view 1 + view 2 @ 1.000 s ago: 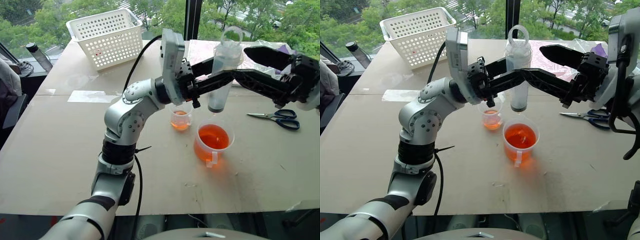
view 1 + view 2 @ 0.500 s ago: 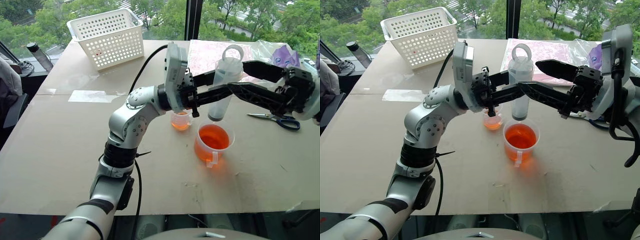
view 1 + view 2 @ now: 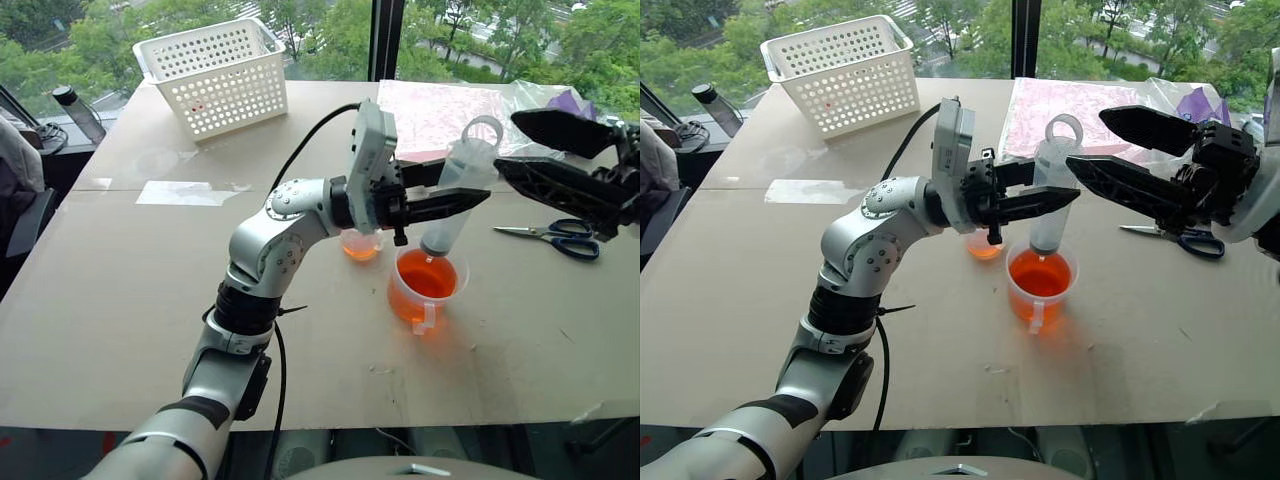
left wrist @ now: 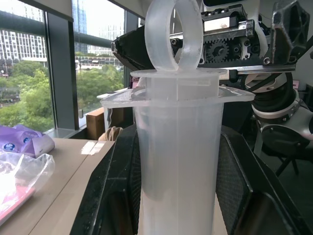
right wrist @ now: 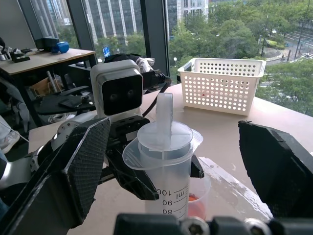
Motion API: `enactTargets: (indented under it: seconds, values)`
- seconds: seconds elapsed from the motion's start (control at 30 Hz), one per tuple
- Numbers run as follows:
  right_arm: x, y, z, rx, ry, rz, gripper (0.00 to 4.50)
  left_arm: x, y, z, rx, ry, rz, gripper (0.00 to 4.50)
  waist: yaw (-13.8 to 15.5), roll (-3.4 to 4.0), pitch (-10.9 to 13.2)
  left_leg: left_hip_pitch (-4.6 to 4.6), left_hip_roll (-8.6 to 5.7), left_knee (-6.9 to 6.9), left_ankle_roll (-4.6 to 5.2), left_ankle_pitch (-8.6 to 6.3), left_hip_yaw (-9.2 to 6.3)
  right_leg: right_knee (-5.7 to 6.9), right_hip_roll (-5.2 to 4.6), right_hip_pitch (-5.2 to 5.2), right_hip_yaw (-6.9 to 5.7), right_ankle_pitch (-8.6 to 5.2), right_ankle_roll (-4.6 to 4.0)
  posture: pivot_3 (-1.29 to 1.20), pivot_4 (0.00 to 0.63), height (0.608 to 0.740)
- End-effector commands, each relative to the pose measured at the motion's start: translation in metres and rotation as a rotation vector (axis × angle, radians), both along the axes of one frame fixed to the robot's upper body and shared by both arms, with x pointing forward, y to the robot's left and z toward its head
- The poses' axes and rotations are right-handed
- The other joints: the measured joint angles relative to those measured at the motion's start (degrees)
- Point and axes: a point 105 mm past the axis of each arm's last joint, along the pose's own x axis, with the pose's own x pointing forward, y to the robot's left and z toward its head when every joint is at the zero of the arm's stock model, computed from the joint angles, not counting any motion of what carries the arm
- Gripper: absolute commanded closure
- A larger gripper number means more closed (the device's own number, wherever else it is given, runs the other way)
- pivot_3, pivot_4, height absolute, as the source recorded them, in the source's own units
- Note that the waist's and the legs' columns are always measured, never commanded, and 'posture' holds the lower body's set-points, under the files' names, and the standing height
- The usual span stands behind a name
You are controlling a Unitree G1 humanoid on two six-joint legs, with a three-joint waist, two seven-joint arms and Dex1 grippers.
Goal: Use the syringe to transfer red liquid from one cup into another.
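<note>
The syringe [image 3: 456, 192] hangs tilted directly above the larger handled cup [image 3: 424, 290], its tip lowered to that cup's mouth at or just over the red liquid [image 3: 428, 277]; whether the tip is actually dipped in cannot be told. The plunger ring sits close to the top flange, so the plunger looks pushed in, and the barrel reads whitish and empty, which suggests that this draw has not begun. The left gripper [image 3: 470, 198] is clamped across the barrel, its black fingers [image 4: 120, 196] pressed on both sides as the left wrist view shows. The right gripper [image 3: 1095, 145] stands with its jaws spread wide just beside the plunger top, holding nothing; judging by its place it is set to take the ring and pull. The small cup [image 3: 360, 243] stands just beside the handled cup, on the left-arm side, and already holds a little orange-red liquid, so some liquid seems to have been moved across or was there from the start. Left to do: draw liquid, carry the syringe over the small cup, and press it out. Farther from the handled cup lie the scissors [image 3: 555, 238] and the white basket [image 3: 215, 75].
</note>
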Motion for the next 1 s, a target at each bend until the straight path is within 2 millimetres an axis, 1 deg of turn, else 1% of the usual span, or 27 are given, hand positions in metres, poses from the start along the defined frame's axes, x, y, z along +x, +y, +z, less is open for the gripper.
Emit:
enactTargets:
  seconds: [0.03, 0.1, 0.17, 0.23, 0.3, 0.33, 0.37, 0.47, 0.6, 0.73, 0.83, 0.93, 1.0]
  values:
    - [-0.003, 0.008, 0.000, -0.012, -0.024, 0.006, 0.00, -0.005, -0.003, -0.002, 0.012, -0.038, -0.016, 3.10, -0.01, 0.00, 0.00, 0.00, 0.00, 0.00, 0.00, 0.00, 0.00, 0.00, 0.00, 0.00, 0.00, 0.00, 0.00, 0.00, 0.150, 0.740]
    - [-0.003, 0.010, -0.003, -0.013, -0.015, 0.011, 0.00, -0.005, -0.005, -0.006, 0.024, -0.043, -0.015, 3.10, 0.00, 0.00, 0.00, -0.01, 0.00, 0.00, 0.00, 0.00, 0.00, -0.01, 0.00, 0.00, 0.00, 0.00, 0.00, 0.00, 0.150, 0.740]
    - [-0.002, 0.011, -0.005, -0.003, -0.006, 0.008, 0.56, -0.004, -0.008, -0.011, 0.030, -0.039, -0.018, 3.10, 0.03, 0.00, 0.00, 0.00, 0.00, 0.00, 0.00, 0.00, 0.00, -0.01, 0.00, 0.00, 0.00, 0.00, 0.00, 0.00, 0.150, 0.740]
    - [-0.002, 0.011, -0.006, -0.001, 0.000, 0.008, 1.37, -0.002, -0.010, -0.014, 0.033, -0.038, -0.018, 3.10, 0.04, 0.00, 0.00, -0.01, 0.00, 0.00, 0.00, 0.00, 0.00, -0.01, 0.00, 0.00, 0.00, 0.00, 0.00, 0.00, 0.150, 0.740]
    - [-0.002, 0.010, -0.008, -0.005, 0.010, 0.007, 2.35, -0.001, -0.011, -0.015, 0.036, -0.040, -0.018, 3.10, 0.02, 0.00, 0.00, -0.01, 0.00, 0.00, 0.00, 0.00, 0.00, -0.01, 0.00, 0.00, 0.00, 0.00, 0.00, 0.00, 0.150, 0.740]
    - [-0.002, 0.010, -0.009, -0.008, 0.014, 0.006, 2.70, -0.001, -0.011, -0.016, 0.038, -0.041, -0.018, 3.10, 0.04, 0.00, 0.00, -0.01, 0.00, 0.00, 0.00, 0.00, 0.00, -0.01, 0.00, 0.00, 0.00, 0.00, 0.00, 0.00, 0.150, 0.740]
    - [-0.002, 0.010, -0.010, -0.011, 0.018, 0.002, 3.29, -0.001, -0.011, -0.018, 0.042, -0.044, -0.018, 3.10, 0.04, 0.00, 0.00, -0.01, 0.00, 0.00, 0.00, 0.00, 0.00, -0.02, 0.00, 0.00, -0.01, 0.00, 0.00, 0.00, 0.150, 0.740]
    - [-0.001, 0.008, -0.014, -0.018, 0.032, -0.006, 4.47, 0.000, -0.012, -0.019, 0.044, -0.047, -0.018, 3.10, 0.01, 0.00, 0.00, -0.01, 0.00, 0.00, 0.00, 0.00, 0.00, -0.02, 0.00, 0.00, -0.01, 0.00, 0.00, 0.00, 0.150, 0.740]
    - [0.000, 0.008, -0.022, -0.027, 0.061, -0.015, 4.47, -0.001, -0.013, -0.018, 0.032, -0.043, -0.023, 3.10, 0.03, 0.00, 0.00, -0.01, 0.00, 0.00, 0.00, 0.00, 0.00, -0.02, 0.00, 0.00, -0.01, 0.00, 0.00, 0.00, 0.150, 0.740]
    - [0.002, 0.006, -0.029, -0.021, 0.080, -0.028, 4.47, -0.001, -0.013, -0.022, 0.041, -0.046, -0.021, 3.10, 0.03, 0.00, 0.00, -0.01, 0.00, 0.00, 0.00, 0.00, 0.00, -0.02, 0.00, 0.01, 0.00, 0.00, 0.00, 0.00, 0.150, 0.740]
    - [0.005, 0.003, -0.025, 0.008, 0.070, -0.044, 4.47, -0.001, -0.013, -0.024, 0.045, -0.043, -0.021, 3.10, 0.02, 0.00, 0.00, -0.01, 0.00, 0.00, 0.00, 0.00, -0.01, -0.01, 0.00, 0.01, 0.00, 0.00, 0.00, 0.00, 0.150, 0.740]
    - [0.003, 0.002, -0.013, 0.057, 0.045, -0.028, 4.47, -0.002, -0.015, -0.027, 0.052, -0.042, -0.026, 3.10, 0.02, 0.00, 0.00, -0.01, 0.00, 0.00, 0.00, 0.00, -0.01, -0.02, 0.00, 0.01, 0.00, 0.00, 0.00, 0.00, 0.150, 0.740]
    - [0.002, 0.002, -0.010, 0.066, 0.039, -0.023, 4.47, -0.002, -0.015, -0.029, 0.054, -0.036, -0.028, 3.10, 0.03, 0.00, 0.00, -0.01, 0.00, 0.00, 0.00, 0.00, 0.00, -0.02, 0.00, 0.01, 0.00, 0.00, 0.00, 0.00, 0.150, 0.740]
